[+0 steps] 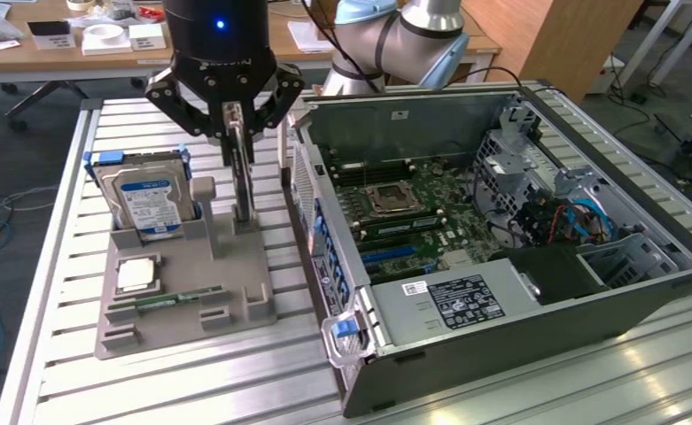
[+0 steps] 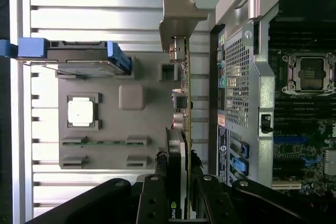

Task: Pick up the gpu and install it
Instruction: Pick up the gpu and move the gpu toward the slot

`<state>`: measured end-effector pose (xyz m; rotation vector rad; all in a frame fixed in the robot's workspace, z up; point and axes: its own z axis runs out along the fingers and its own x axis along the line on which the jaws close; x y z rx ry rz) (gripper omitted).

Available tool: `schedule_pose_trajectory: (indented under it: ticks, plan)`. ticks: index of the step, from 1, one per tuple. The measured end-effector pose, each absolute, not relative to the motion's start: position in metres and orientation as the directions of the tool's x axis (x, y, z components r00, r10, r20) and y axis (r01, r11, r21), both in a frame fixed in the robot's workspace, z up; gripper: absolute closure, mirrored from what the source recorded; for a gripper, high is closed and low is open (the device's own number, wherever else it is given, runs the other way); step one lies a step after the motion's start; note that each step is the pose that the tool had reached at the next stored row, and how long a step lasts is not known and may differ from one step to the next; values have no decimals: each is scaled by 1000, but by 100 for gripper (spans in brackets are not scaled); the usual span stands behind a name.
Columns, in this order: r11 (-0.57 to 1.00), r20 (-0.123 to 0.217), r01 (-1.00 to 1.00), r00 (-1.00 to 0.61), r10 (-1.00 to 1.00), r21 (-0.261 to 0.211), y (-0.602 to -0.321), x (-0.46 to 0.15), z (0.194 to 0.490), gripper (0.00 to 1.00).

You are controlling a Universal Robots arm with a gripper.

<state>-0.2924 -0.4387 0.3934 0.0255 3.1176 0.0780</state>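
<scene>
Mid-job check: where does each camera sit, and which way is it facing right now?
Exterior view: off the arm, raised, looking down over the slatted metal table at the grey parts tray and open computer case; the silver-blue arm and black claw show.
Wrist view: on the wrist, looking down along the claw, shut on the black flat graphics card with silvery end bracket upright at the tray; claw fingers show.
Shared: claw, card, tray, case, table.
</scene>
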Motion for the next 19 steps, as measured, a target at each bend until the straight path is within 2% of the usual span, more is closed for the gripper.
schedule_pose_trajectory:
  ticks: [19]
  plan:
    - [999,-23,16,-1000,17,51,-439,-292,411,73]
